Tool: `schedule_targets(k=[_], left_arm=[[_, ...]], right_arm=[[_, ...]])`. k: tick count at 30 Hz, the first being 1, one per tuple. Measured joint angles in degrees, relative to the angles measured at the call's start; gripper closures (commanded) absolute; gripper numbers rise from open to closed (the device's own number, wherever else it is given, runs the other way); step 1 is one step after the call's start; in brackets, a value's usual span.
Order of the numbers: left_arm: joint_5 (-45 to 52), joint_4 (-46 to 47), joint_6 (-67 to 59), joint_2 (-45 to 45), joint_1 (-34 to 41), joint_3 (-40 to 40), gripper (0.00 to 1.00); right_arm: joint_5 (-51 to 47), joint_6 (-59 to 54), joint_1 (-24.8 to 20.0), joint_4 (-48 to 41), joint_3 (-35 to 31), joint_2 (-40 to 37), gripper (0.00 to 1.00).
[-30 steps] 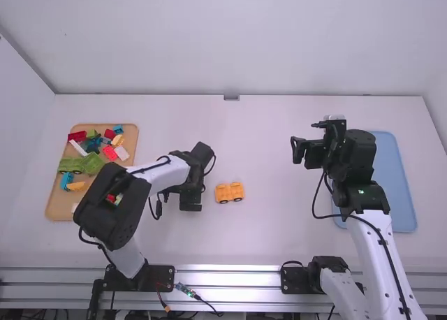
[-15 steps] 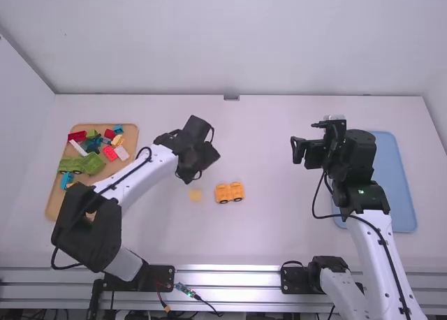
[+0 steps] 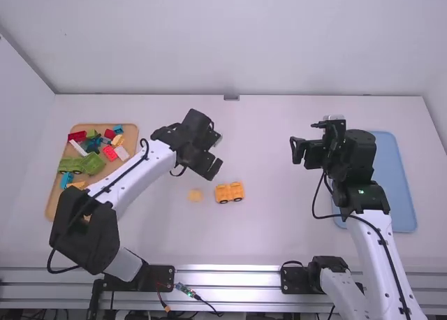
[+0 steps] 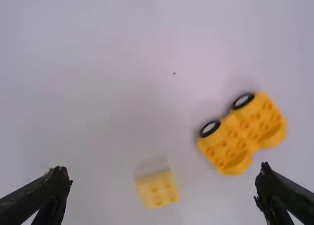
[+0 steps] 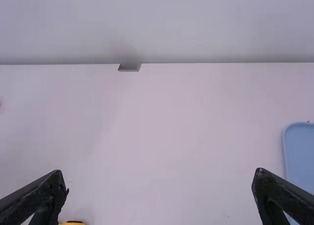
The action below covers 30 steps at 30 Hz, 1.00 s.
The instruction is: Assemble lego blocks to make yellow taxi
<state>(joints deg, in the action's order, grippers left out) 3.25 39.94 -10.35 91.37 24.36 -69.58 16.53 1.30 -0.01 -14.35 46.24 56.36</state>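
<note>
- At far left I log a tan tray on the white bench. It carries a green vehicle-like piece and loose blocks in red, blue, white, pink and yellow-orange.
- Right of the tray, one small pale yellow block sits alone on the bench, studs up, short of the wheeled piece and apart from it. Neither set of jaws touches it.
- Left gripper: above the bench, a little beyond the small block in my high view. My left wrist view gives its jaws standing wide apart, one at each side, nothing between them gripped. Both yellow items lie down on the bench, untouched by the jaws.
- Taxi part: the yellow-orange wheeled base lies near mid-bench, just right of the small block. I note rows of studs on top and two black tyres along one side.
- Right gripper: held above the bench, well right of the taxi base. I read its jaws as wide open too, holding and touching nothing.
- Far right: a blue tray on the bench, with the right arm crossing over its near left part in the high view.
</note>
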Motion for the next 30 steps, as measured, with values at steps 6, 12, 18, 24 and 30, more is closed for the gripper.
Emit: schedule_targets(k=[6,12,18,24,30], left_arm=[[13.7,-2.8,-29.9,0.0,-4.1,3.2,0.01],[30.5,7.4,-60.8,0.0,-11.4,7.2,0.01],[44.5,6.6,-82.2,0.0,-21.0,11.4,0.01],[49.8,0.3,-87.3,0.0,-24.1,17.6,0.01],[51.5,-10.2,-85.6,0.0,-23.8,23.3,0.01]], right_arm=[[8.7,-9.1,0.0,0.9,0.0,0.0,0.01],[24.0,-25.8,0.0,1.3,-3.7,0.0,0.01],[38.0,-40.9,0.0,6.7,-12.9,0.1,0.0],[44.5,-46.8,0.0,18.8,-20.9,6.1,0.01],[44.2,-45.0,0.0,34.2,-22.6,21.3,0.01]])
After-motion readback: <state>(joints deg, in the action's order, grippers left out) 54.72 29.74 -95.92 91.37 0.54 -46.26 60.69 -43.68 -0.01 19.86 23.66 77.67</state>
